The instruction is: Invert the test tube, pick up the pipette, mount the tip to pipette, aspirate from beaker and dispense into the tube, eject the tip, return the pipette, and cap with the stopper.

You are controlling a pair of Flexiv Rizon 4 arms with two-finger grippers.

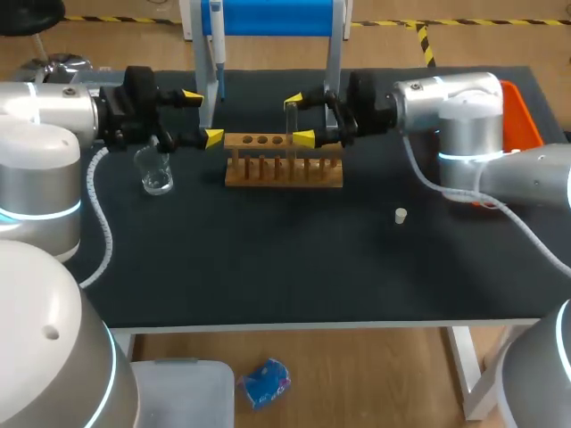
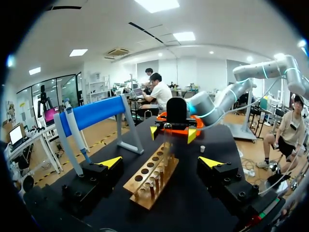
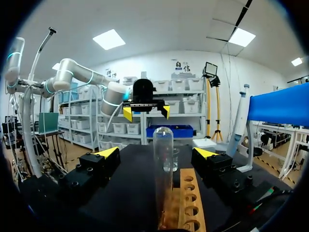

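- Black tabletop (image 1: 294, 267) is carrying the whole set, and both arms are coming in low over its far half, one from each side.
- Blue stand (image 1: 268, 18) is rising at the far edge, behind the rack.
- Wooden rack (image 1: 284, 165) is sitting mid-table with its row of holes facing up, right between the two claws.
- Orange tray (image 1: 519, 111) is peeking out behind the right arm at the tabletop's right edge.
- Left claw (image 1: 202, 117) is hanging wide open just off the rack's left end. It is gripping nothing, and in its wrist view the rack is lying ahead between the spread fingers.
- Right claw (image 3: 157, 153) is also gaping wide, with the test tube standing between its fingers. There is a clear gap on either side, so it is holding nothing.
- White-and-blue pipette (image 1: 217, 45) is hanging upright on the stand's left post.
- Clear test tube (image 3: 163, 164) is standing upright in the rack, and its rounded end is pointing up.
- Glass beaker (image 1: 157, 169) is resting on the tabletop under the left arm, left of the rack and apart from it.
- White stopper (image 1: 401, 215) is lying alone on the tabletop, on the right and nearer the front than the rack.
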